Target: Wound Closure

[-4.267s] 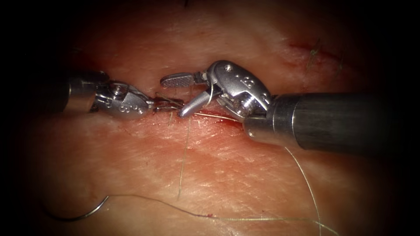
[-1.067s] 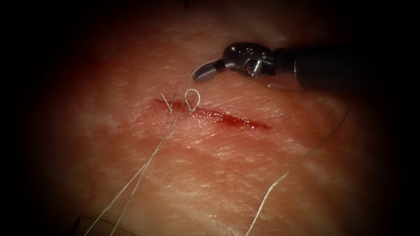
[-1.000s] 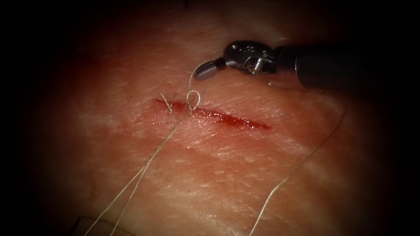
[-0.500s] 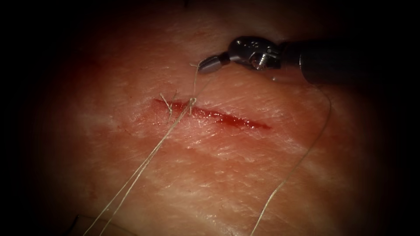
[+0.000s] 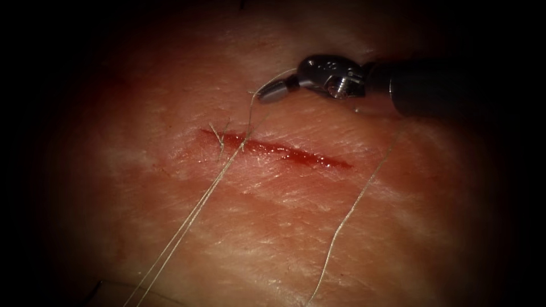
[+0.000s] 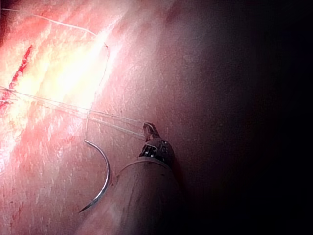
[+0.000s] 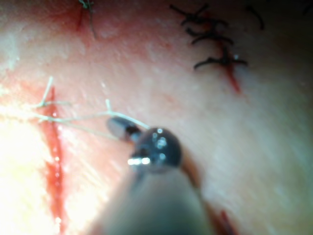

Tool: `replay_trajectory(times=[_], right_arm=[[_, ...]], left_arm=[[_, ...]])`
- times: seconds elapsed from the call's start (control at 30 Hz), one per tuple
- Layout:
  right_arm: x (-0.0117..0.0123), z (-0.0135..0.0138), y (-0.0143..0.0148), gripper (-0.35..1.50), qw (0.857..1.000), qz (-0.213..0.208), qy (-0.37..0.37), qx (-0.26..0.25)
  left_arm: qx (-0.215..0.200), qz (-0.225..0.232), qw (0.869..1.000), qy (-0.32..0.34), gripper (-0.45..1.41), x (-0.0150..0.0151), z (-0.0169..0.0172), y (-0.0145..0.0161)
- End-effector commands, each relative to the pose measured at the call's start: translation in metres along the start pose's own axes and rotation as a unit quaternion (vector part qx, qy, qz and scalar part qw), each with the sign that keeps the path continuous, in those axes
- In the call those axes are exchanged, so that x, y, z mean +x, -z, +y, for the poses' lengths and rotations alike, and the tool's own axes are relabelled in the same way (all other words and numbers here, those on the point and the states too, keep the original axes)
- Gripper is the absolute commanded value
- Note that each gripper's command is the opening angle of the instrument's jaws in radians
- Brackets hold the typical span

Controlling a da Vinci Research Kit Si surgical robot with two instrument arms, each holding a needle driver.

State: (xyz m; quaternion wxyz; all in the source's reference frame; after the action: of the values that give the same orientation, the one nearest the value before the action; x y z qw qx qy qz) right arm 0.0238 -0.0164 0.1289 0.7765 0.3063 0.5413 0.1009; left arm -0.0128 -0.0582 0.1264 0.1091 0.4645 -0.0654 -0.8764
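The cut runs across the tissue, red and open toward its right. My right tool hovers just above the cut's left part, jaws shut on a short thread end that rises from a snug knot. Two thread strands run from the knot to the lower left. In the left wrist view they end at my left tool, whose jaws are shut on them. The curved needle lies free on the tissue beside the left shaft, not in the tissue.
A short-tailed earlier stitch sits just left of the knot. Another slack strand trails from under the right tool to the lower edge. Dark older stitches lie beyond the right tool.
Both tools have left the cut, the left one going lower left with the strands. In the last second the open loop at the cut has drawn down into a tight knot as the right tool pulled away.
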Motion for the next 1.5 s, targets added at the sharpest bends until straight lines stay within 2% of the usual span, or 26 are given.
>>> replay_trajectory(times=[0.03, 0.37, 0.5, 0.53, 0.57, 0.6, 0.63, 0.67, 0.77, 0.97, 1.0, 1.2, 1.37, 1.5], right_arm=[[-0.0003, 0.0010, 0.0000, -0.35, 1.000, -0.006, 0.004, -0.008], [-0.0015, 0.0007, 0.0002, -0.35, 1.000, -0.010, 0.012, -0.018], [-0.0013, 0.0004, 0.0001, -0.35, 1.000, 0.001, 0.018, -0.020], [-0.0014, -0.0003, -0.0002, -0.30, 1.000, 0.010, 0.018, -0.016], [-0.0014, -0.0007, -0.0002, 0.19, 1.000, 0.011, 0.018, -0.017], [-0.0014, -0.0016, -0.0002, 1.00, 0.999, 0.011, 0.017, -0.029], [-0.0014, -0.0021, -0.0001, 1.21, 0.999, 0.011, 0.017, -0.033], [-0.0014, -0.0026, 0.0001, 1.26, 0.999, 0.011, 0.015, -0.035], [-0.0011, -0.0042, 0.0012, 1.34, 0.999, 0.011, 0.021, -0.035], [-0.0004, -0.0089, 0.0041, 1.34, 0.999, 0.016, 0.030, 0.019], [0.0001, -0.0107, 0.0051, 1.29, 0.998, 0.020, 0.036, 0.039], [0.0020, -0.0148, 0.0080, 1.27, 0.996, 0.013, 0.050, 0.075], [0.0053, -0.0156, 0.0102, 1.26, 0.994, 0.013, 0.064, 0.083], [0.0080, -0.0142, 0.0121, 1.24, 0.995, 0.017, 0.082, 0.051]], left_arm=[[-0.002, 0.002, 1.000, 0.002, -0.45, 0.0003, 0.0009, -0.0008], [-0.006, 0.007, 1.000, 0.003, -0.45, 0.0001, 0.0001, -0.0009], [-0.006, 0.002, 1.000, 0.013, -0.45, 0.0006, -0.0019, -0.0006], [-0.002, 0.002, 1.000, 0.012, -0.45, 0.0009, -0.0031, -0.0004], [0.002, 0.001, 1.000, 0.009, -0.45, 0.0010, -0.0037, -0.0004], [0.010, 0.003, 1.000, 0.008, -0.45, 0.0013, -0.0054, -0.0003], [0.015, 0.003, 1.000, 0.006, -0.45, 0.0014, -0.0062, -0.0003], [0.020, 0.004, 1.000, 0.005, -0.45, 0.0015, -0.0073, -0.0004], [0.032, 0.004, 0.999, 0.004, -0.45, 0.0015, -0.0099, -0.0007], [0.051, 0.000, 0.999, 0.012, -0.45, 0.0002, -0.0140, -0.0012], [0.056, -0.002, 0.998, 0.011, -0.45, -0.0002, -0.0149, -0.0012], [0.060, -0.009, 0.998, 0.008, -0.45, -0.0011, -0.0180, -0.0008], [0.070, -0.015, 0.997, -0.001, -0.45, -0.0017, -0.0221, 0.0002], [0.073, -0.018, 0.997, -0.004, -0.45, -0.0022, -0.0240, 0.0005]])
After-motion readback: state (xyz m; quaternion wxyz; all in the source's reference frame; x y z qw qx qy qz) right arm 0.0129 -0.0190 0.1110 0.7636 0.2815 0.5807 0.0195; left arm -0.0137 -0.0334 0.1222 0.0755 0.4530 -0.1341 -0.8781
